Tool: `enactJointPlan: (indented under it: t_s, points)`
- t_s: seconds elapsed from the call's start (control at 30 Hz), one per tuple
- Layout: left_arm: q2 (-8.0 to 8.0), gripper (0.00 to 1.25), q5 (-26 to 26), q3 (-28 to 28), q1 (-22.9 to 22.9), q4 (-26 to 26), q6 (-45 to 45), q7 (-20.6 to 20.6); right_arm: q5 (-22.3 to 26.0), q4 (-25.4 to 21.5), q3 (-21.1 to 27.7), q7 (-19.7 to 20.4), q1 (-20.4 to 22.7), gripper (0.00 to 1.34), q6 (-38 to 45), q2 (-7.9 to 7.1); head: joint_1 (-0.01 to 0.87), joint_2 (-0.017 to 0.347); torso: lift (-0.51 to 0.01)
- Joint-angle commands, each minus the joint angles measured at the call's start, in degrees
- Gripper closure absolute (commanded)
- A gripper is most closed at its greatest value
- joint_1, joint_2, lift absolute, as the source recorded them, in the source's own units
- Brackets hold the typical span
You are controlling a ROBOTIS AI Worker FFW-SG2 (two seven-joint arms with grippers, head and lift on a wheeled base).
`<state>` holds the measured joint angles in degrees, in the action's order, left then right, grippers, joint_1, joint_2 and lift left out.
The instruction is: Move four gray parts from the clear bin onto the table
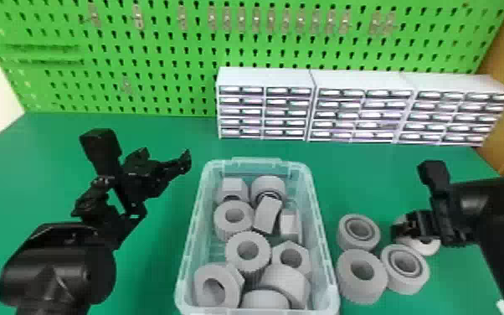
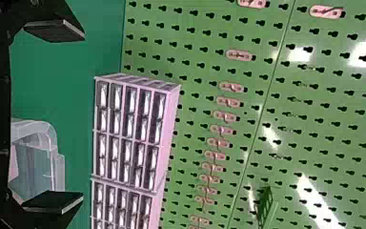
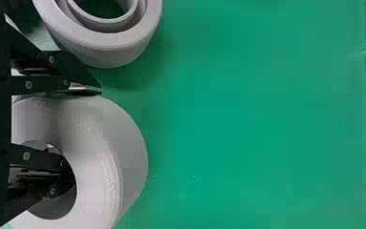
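A: Right gripper [image 1: 406,228] status?
B: Right of the clear bin [image 1: 257,162], at a gray part [image 1: 428,247]. One finger in the bore, the other along the outside, closed on the ring wall between them. Can't tell how firm the grip is, or whether the part's full weight is on the table [image 1: 163,259].
A: Left gripper [image 1: 165,161]?
B: Left of the bin, up above the table. Fingers wide apart, nothing between them.
A: Other parts out?
B: Three round gray ones on the table, right of the bin: a stepped ring [image 1: 356,247] on the far left of the group, a thick ring [image 1: 343,278] near left, another stepped ring [image 1: 415,285] near right. Bores face up. The near two look to be touching. The gripped part is at the group's far right, just beside them.
A: Inside the bin?
B: Ten gray pieces visible, rings and hex shapes, piled and lying at mixed angles. One block-like piece [image 1: 267,215] leans in the far half, a round ring [image 1: 217,268] sits near left.
A: Behind?
B: Drawer cabinets [image 1: 263,77] far right, side by side on the table; green pegboard [image 1: 159,54] behind them.
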<state>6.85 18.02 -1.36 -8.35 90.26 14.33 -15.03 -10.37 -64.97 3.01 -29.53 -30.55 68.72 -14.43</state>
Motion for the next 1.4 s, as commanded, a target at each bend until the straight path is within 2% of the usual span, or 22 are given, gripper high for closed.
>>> enactJointPlan:
  t_s: [0.0,0.1,0.33,0.4,0.63,1.17,1.37]
  points:
    - [0.00,0.11,0.0,0.0,0.1,0.0,0.0,0.0,0.0,0.0,0.2,0.0,0.1,1.19,0.1,-0.07,0.678,0.034,-0.050]
    - [0.00,0.11,0.0,0.0,0.1,0.0,0.0,0.0,0.1,0.1,0.6,0.0,0.2,1.13,0.1,-0.07,0.678,0.034,-0.050]
    - [0.00,0.11,0.0,0.0,0.1,0.0,0.0,0.0,0.9,0.6,1.4,0.0,0.3,0.63,0.1,0.11,0.678,0.034,-0.050]
    - [0.00,0.11,0.0,0.0,0.1,0.0,0.0,0.0,0.9,0.6,1.4,0.0,0.3,0.58,0.1,0.11,0.678,0.034,-0.050]
    - [0.00,0.11,0.0,0.0,0.1,0.0,0.0,0.0,0.4,0.6,1.0,0.0,0.3,0.53,0.1,0.11,0.678,0.034,-0.050]
    - [0.00,0.11,0.0,0.0,0.1,0.0,0.0,0.0,0.3,0.5,0.8,0.0,-0.1,0.53,0.7,0.28,0.678,0.034,-0.050]
    - [0.00,0.11,0.0,0.0,0.2,0.0,0.0,0.0,-1.0,-2.4,0.4,0.0,0.0,0.53,2.6,0.28,0.678,0.034,-0.050]
